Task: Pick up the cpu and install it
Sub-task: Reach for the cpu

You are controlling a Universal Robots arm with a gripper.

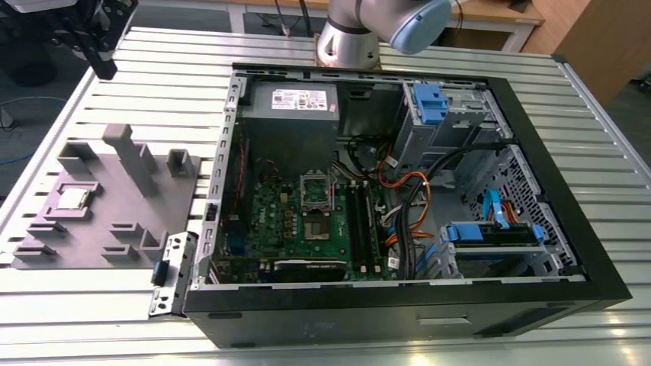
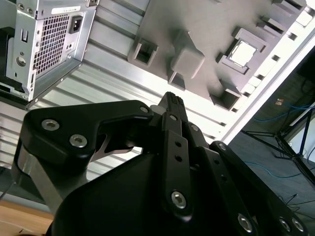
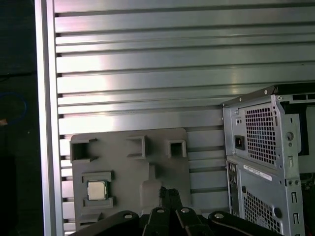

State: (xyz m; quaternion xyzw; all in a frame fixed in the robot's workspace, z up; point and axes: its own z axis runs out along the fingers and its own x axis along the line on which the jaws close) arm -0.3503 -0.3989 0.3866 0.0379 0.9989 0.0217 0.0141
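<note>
- My claw point(image 2: 172, 100) is pressed together. In both wrist views the two fingertips point(image 3: 162, 192) meet with no gap, and nothing is pinched between them.
- In the exterior view the claw point(image 1: 101, 67) hangs over the slatted metal table point(image 1: 112, 320), near the far corner on the exterior view's left. It is raised clear of the grey moulded tray point(image 1: 122, 221).
- The cpu point(image 1: 72, 198) lies flat in a square pocket of the tray, silvery top upward. The pocket is on the side of the tray away from the computer case point(image 1: 407, 313).
- In the first wrist view the cpu point(image 3: 97, 190) is seated in that pocket. The tray point(image 3: 128, 172) rests on the table point(image 3: 147, 73).
- In the second wrist view the cpu point(image 2: 243, 53) is in the same pocket, well apart from my fingertips.
- I am not touching the cpu or the tray.
- The computer case lies open on its side just beside the tray, on the exterior view's right, with the green motherboard point(image 1: 290, 221) exposed.
- The shiny socket frame point(image 1: 317, 191) sits near the middle of the motherboard, and the cpu is not yet installed there.
</note>
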